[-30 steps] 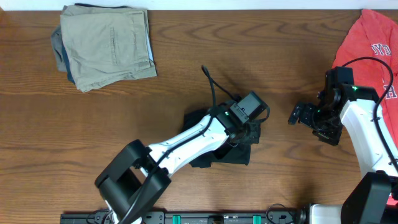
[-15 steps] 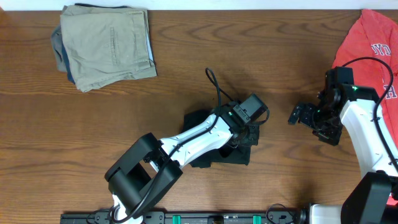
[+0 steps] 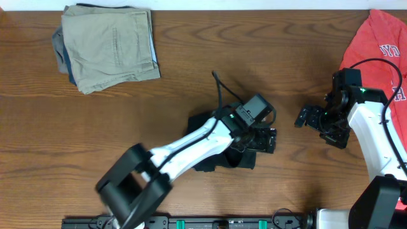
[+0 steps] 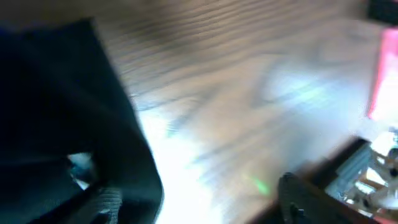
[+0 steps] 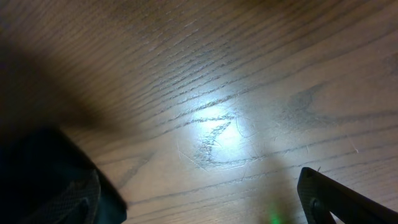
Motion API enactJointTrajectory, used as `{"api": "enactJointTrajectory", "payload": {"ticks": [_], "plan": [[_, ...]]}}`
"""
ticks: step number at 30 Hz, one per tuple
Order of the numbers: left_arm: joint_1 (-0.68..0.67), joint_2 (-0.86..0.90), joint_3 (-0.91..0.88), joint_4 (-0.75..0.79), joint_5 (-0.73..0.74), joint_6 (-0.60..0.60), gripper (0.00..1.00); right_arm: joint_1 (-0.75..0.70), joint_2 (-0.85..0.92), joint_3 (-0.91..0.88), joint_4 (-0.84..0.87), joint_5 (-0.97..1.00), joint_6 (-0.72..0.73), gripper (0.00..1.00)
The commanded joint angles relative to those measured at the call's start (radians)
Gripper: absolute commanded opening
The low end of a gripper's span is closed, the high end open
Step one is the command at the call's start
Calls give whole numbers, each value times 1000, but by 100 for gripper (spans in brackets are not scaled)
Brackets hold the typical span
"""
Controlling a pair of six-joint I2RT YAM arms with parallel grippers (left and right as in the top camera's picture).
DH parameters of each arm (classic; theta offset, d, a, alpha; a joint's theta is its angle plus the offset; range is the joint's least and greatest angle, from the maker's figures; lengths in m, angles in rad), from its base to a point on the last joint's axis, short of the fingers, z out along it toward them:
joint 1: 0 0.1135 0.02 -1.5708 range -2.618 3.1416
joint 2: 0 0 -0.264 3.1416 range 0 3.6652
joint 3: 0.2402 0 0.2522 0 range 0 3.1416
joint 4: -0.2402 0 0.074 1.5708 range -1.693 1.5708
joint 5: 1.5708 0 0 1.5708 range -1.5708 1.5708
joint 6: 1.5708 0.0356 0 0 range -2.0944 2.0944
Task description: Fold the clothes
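The black garment [image 3: 241, 160] lies folded into a small bundle at the table's middle, largely under my left arm. My left gripper [image 3: 266, 140] hovers at its right edge with jaws spread wide and nothing between them. In the blurred left wrist view the black garment [image 4: 62, 124] fills the left side, and bare wood lies between the open left gripper's [image 4: 202, 205] fingers. The red white-lettered tee [image 3: 375, 38] lies crumpled at the far right corner. My right gripper [image 3: 304, 118] stands open over bare wood; the right wrist view shows that right gripper [image 5: 199, 199] empty.
A stack of folded clothes, khaki on top [image 3: 108, 44], sits at the far left corner. The wooden table [image 3: 127, 127] is bare between the stack and the black bundle. My right arm's white body [image 3: 375, 133] runs along the right edge.
My left gripper has sprung open, letting go of the black garment's right edge. The bundle stays where it lay. The right arm has not moved.
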Motion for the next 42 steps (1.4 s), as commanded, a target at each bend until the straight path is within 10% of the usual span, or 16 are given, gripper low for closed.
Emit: {"api": "enactJointTrajectory", "payload": {"ticks": [1,11,17,21,42], "plan": [[-3,-113,23,-11,21,41,92,-1,-3,7,-1,-1,-13,99],[71,-380,23,-220,-44,56,93,-1,-3,7,-1,-1,-13,99],[225,-470,21,-573,-286,55,31,-1,-3,7,-1,-1,-13,99],[282,-451,-23,-649,-286,55,19,-1,-3,7,-1,-1,-13,99],[114,105,-136,-64,6,-33,10,-1,-3,7,-1,-1,-13,99]]}}
